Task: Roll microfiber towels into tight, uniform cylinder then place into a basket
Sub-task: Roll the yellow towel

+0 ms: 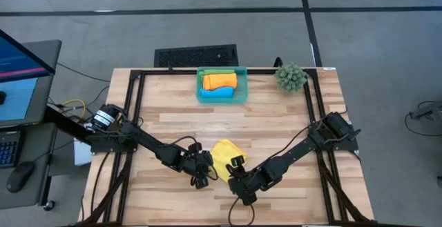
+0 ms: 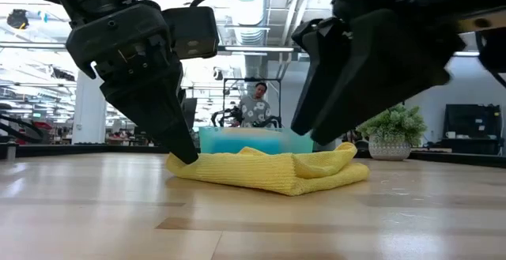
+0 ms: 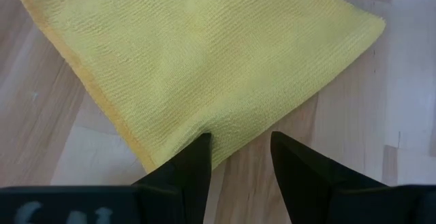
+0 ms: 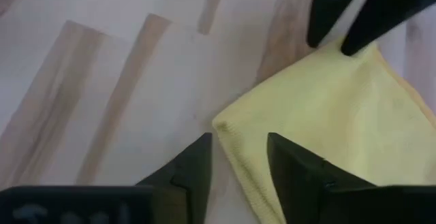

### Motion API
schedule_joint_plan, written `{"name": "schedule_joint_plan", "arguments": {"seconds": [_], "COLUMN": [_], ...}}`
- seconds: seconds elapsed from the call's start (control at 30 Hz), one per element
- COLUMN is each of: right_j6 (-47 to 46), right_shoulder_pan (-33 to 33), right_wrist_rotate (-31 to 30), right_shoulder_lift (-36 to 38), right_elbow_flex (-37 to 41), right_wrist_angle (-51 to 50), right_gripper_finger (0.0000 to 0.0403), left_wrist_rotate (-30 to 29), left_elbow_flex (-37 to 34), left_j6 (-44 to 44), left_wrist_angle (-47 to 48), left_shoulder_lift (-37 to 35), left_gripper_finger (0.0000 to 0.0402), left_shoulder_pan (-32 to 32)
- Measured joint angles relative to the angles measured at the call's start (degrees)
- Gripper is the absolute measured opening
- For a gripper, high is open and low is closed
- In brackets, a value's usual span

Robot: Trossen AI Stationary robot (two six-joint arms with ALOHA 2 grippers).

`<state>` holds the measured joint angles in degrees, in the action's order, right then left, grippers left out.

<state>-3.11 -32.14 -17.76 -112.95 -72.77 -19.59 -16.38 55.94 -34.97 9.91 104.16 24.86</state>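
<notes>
Yellow towel (image 1: 225,155) lies on the desk (image 1: 276,116) near its front edge, between the two hands, well apart from the basket (image 1: 222,94) at the back edge. From above the towel shows as a folded patch with its long axis running slantwise, from the back left toward the front right. It is not a tight roll; the low view shows it as a low rumpled heap (image 2: 273,170), thicker and folded over at its right end.

Left hand (image 1: 201,174) sits at the towel's left front side. Its wrist view shows the two fingers (image 3: 194,166) standing apart, tips at the towel's near edge (image 3: 204,54), one tip touching the cloth, nothing clamped between them. This view shows the cloth's ribbed weave and a flat single fold.

Right hand (image 1: 237,170) sits at the towel's right front corner. Its wrist view shows fingers (image 4: 197,163) apart, straddling a corner of the towel (image 4: 327,115) without closing on it; the other arm's dark fingertips show beyond the cloth.

Basket holds an orange roll (image 1: 220,81) lying crosswise, with a blue towel (image 1: 219,91) in front of it and a green towel (image 1: 217,71) behind. The low view gives only the basket's pale teal wall (image 2: 237,141) behind the yellow heap, contents hidden. A small plant (image 1: 291,77) stands right of the basket. A person (image 2: 254,106) is far off in the room behind.
</notes>
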Motion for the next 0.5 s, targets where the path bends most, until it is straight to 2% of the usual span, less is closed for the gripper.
{"name": "schedule_joint_plan", "arguments": {"seconds": [0.23,0.4,0.5], "right_j6": [2.52,4.49,1.29], "right_shoulder_pan": [0.44,0.68,0.81], "right_wrist_rotate": [-0.08,-1.51,-1.25], "right_shoulder_lift": [-1.79,-3.88,-5.25], "right_elbow_flex": [-0.06,0.06,-0.16], "right_wrist_angle": [1.57,3.18,6.19], "right_gripper_finger": [0.0234,0.0241,0.0234], "left_wrist_rotate": [-0.81,-0.81,-0.81], "left_elbow_flex": [0.00,0.00,0.04], "left_j6": [0.09,-1.67,-2.61], "left_wrist_angle": [-0.23,-0.35,-0.26], "left_shoulder_lift": [0.00,0.00,0.00], "left_gripper_finger": [0.0144,0.0144,0.0144], "left_shoulder_pan": [0.00,0.47,0.89]}}
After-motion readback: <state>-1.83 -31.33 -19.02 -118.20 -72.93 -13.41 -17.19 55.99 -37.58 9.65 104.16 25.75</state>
